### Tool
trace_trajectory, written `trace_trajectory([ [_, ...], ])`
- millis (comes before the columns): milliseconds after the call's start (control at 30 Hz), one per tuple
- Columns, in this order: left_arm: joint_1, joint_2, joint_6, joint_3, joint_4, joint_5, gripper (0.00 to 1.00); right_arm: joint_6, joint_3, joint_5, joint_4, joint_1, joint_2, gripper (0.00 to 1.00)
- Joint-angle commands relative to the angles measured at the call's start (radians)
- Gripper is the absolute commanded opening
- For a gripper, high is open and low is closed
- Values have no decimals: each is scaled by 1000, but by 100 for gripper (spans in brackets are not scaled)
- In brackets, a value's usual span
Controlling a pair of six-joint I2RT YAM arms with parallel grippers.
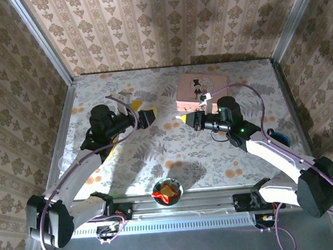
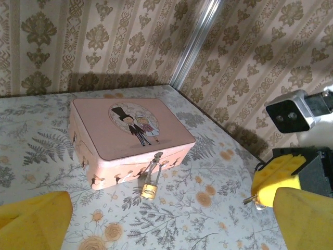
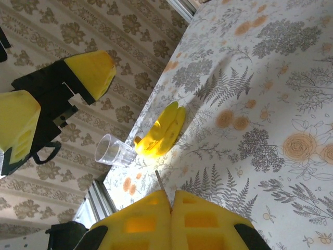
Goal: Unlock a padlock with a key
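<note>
- Far left: a clear cup (image 3: pixel 114 151) and a yellow banana toy (image 3: pixel 161 130) lie close together by the left edge of the surface (image 1: pixel 174 159). They are well away from the work and should not get in the way.
- The left pincer (image 3: pixel 57 94) stands wide and holds nothing. Its wrist view looks straight at the front of the tin, with one yellow finger (image 2: pixel 34 221) low at either side of that view.
- The padlock (image 2: pixel 150 189) hangs by its thin shackle from the hasp on the front wall of the pink tin box (image 2: pixel 125 127). Its brass body rests on the surface just in front of the tin. The keyhole cannot be made out.
- The right pincer (image 3: pixel 171 203) is pressed closed on the key (image 3: pixel 159 181). The key pokes out past the fingertips as a thin dark sliver, to the left of the padlock.
- Step in hand, as I judge it: the key is gripped and brought up, but not yet in the lock.
- The next move probably calls for the left pincer to close on the padlock body and hold it steady. The right pincer can then line the sliver up with the keyhole.
- Room: bare floral surface lies open in front of the tin, between the two pincers. The tin sits toward the far edge, near the papered wall (image 1: pixel 148 23), so any approach must come from the near side.
- The bowl (image 1: pixel 181 188) at the near edge is well apart.
</note>
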Motion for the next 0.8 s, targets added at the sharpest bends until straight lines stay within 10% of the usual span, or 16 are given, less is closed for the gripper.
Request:
trace_trajectory([
  [0,-3,21,-87,-35,106,-6,100,44,-17,24,83,-9,-1,0],
  [767,-70,346,-459,0,569,179,84,116,-69,18,232,-16,36,0],
])
